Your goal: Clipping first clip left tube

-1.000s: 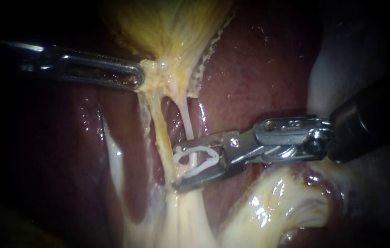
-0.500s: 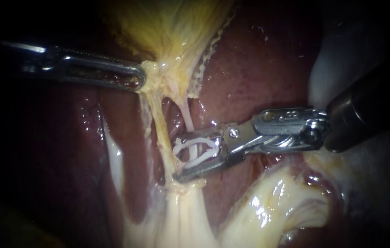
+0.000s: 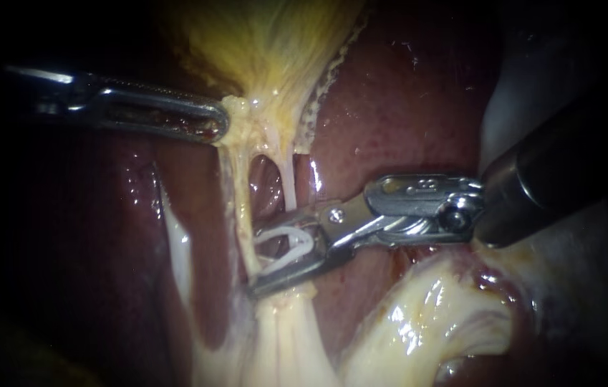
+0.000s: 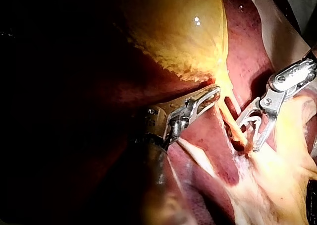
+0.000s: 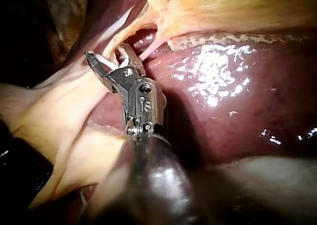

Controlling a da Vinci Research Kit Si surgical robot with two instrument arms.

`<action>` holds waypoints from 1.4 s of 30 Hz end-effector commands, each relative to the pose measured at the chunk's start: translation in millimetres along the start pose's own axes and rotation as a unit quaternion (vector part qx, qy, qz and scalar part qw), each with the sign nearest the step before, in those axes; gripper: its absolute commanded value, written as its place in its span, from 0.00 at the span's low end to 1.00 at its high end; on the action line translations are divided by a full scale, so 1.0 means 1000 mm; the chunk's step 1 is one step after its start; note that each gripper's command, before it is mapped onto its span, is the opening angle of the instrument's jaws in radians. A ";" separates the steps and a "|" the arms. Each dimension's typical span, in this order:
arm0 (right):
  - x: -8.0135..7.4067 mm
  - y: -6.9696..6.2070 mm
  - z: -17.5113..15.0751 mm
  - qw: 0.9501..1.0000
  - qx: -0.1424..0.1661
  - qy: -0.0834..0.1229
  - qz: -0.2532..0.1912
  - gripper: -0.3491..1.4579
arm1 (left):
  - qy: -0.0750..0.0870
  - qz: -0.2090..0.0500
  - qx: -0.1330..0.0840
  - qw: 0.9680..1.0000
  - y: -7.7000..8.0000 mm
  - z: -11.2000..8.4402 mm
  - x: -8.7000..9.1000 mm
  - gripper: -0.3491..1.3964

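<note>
The right instrument's (image 3: 255, 261) jaws are two slim, dull-steel bars held in a narrow V. They carry a white clip (image 3: 289, 247) between them, one curved leg of it lying along each jaw. The clip is glossy and still spread wide. The jaw tips reach the left tube (image 3: 240, 193), a yellowish, wet, stringy strand that runs down from the gallbladder's neck and crosses the mouth of the V. Whether it sits fully inside the clip cannot be told. Just beside it the right tube (image 3: 288, 183), thinner and paler, goes down behind the upper jaw. Behind the jaws come a bright hinged metal wrist and then a dark, smooth, round shaft from the upper right.

The left instrument's (image 3: 221, 122) jaws are long and slotted, with rounded ends. They are clamped flat together on the pale, fibrous tissue at the narrow end of the gallbladder (image 3: 268, 43), which is pulled taut into a point. The gallbladder widens above into a yellow, streaked sac. Around both lies the liver (image 3: 404, 107), dark red, smooth and wet with small glints. Below the jaws, folds of cream, shiny fatty tissue (image 3: 425, 322) spread out in soft ridges.
</note>
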 end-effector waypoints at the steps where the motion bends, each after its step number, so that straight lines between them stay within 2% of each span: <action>1: 0.0002 -0.0003 0.0002 1.000 0.002 0.001 0.001 0.43 | 0.000 0.000 0.000 1.000 0.0000 0.0000 0.0000 0.00; 5: 0.0006 -0.0012 0.0008 1.000 0.007 0.007 0.002 0.43 | 0.000 0.000 0.000 1.000 0.0000 0.0000 0.0000 0.00; 10: 0.0007 -0.0017 0.0011 1.000 0.009 0.008 0.010 0.43 | 0.000 0.000 0.000 1.000 0.0000 0.0000 0.0000 0.00; 16: 0.0007 -0.0024 0.0011 1.000 0.011 0.007 0.015 0.43 | 0.000 0.000 0.000 1.000 0.0000 -0.0001 0.0000 0.00; 27: 0.0011 -0.0044 0.0016 1.000 0.017 0.005 0.019 0.42 | 0.000 0.000 0.000 1.000 0.0000 -0.0001 0.0000 0.00; 31: 0.0013 -0.0047 0.0019 1.000 0.017 0.004 0.019 0.40 | 0.000 0.000 0.000 1.000 0.0000 -0.0001 0.0000 0.00; 33: 0.0013 -0.0047 0.0019 1.000 0.017 0.005 0.019 0.37 | 0.000 0.000 0.000 1.000 0.0000 -0.0001 0.0000 0.00; 36: 0.0013 -0.0045 0.0018 1.000 0.015 0.005 0.022 0.27 | 0.000 0.000 0.000 1.000 0.0000 -0.0001 0.0000 0.00; 41: 0.0013 -0.0045 0.0018 0.999 -0.003 0.013 0.051 0.07 | 0.000 0.000 0.000 1.000 0.0000 -0.0001 0.0000 0.00; 42: 0.0013 -0.0045 0.0018 0.998 -0.006 0.015 0.057 0.00 | 0.000 0.000 0.000 1.000 0.0000 -0.0001 0.0000 0.00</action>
